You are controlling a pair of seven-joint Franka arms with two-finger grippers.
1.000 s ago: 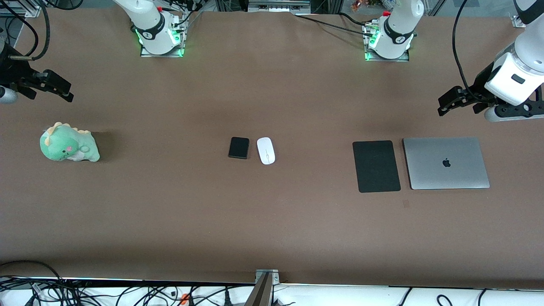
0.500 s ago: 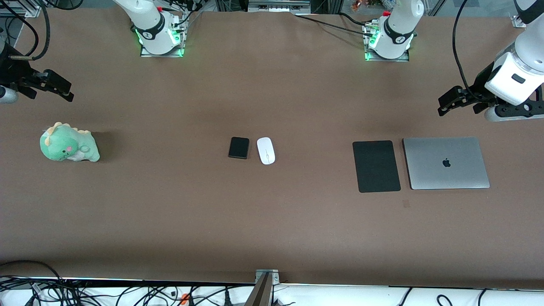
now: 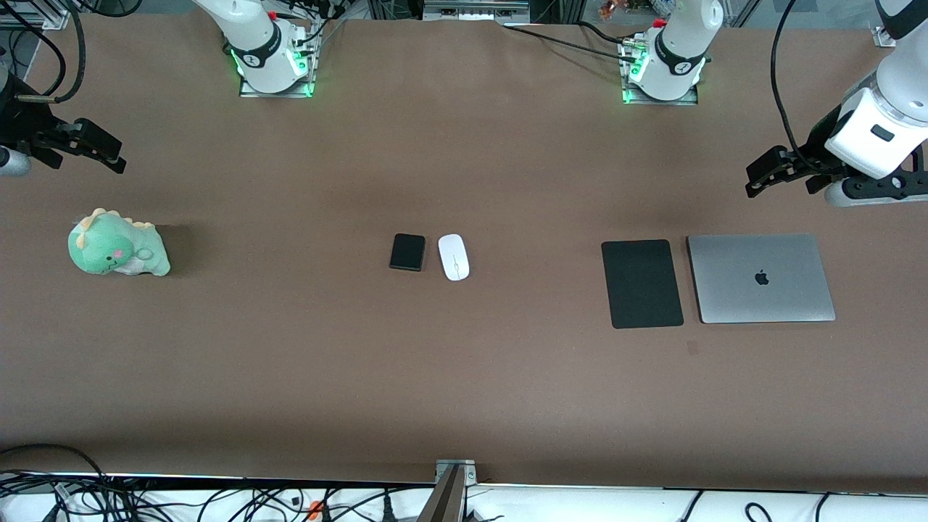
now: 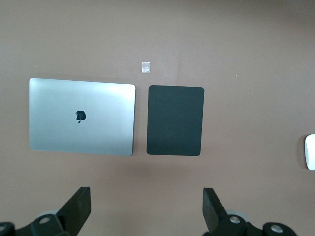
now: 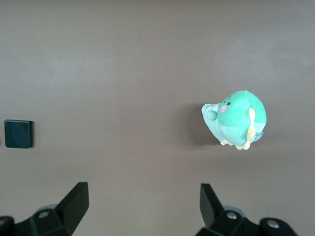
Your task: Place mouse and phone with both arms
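Arms first, being the biggest things here: the left gripper (image 3: 763,175) hangs with fingers spread wide over bare table at the left arm's end, just beyond the laptop's far edge, and the right gripper (image 3: 101,148) hangs equally wide over the right arm's end, above the table farther from the camera than the green plush dinosaur (image 3: 116,243). Both hold nothing.

Next in size, the silver laptop (image 3: 761,278) carries an Apple logo, the only mark legible anywhere; the black mouse pad (image 3: 641,283) lies just beside it.

Mid-table, the phone (image 3: 407,251) and mouse (image 3: 453,257) sit side by side, apart, the phone toward the right arm. The phone looks stiff, thin and light; pinch across its short width. The mouse is probably slick and glossy, so grip its flanks at the widest part, gently.
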